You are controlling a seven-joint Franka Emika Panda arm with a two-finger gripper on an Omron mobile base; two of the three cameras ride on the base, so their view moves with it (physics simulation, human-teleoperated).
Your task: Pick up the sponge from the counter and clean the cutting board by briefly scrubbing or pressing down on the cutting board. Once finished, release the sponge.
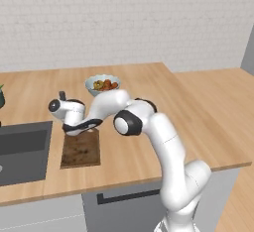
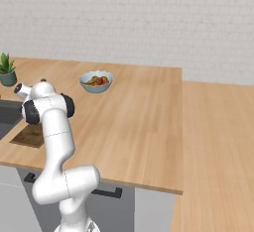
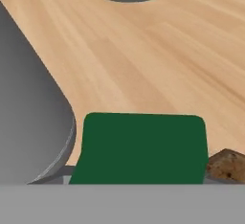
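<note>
at lower centre of the hand view, sponge (image 3: pixel 141 146) shows beside cutting board (image 3: pixel 227 164) corner on counter (image 3: pixel 143 65); gripper (image 1: pixel 74 129) state: cannot tell, fingertips hidden.

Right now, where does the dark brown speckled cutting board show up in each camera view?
Left base view: dark brown speckled cutting board lies left of centre, beside the dark grey sink basin, under the arm.
Right base view: at the far left edge, partly behind the arm.
Hand view: one corner at lower right.
Shared landmark: the light-brown wood-grain counter.
</note>
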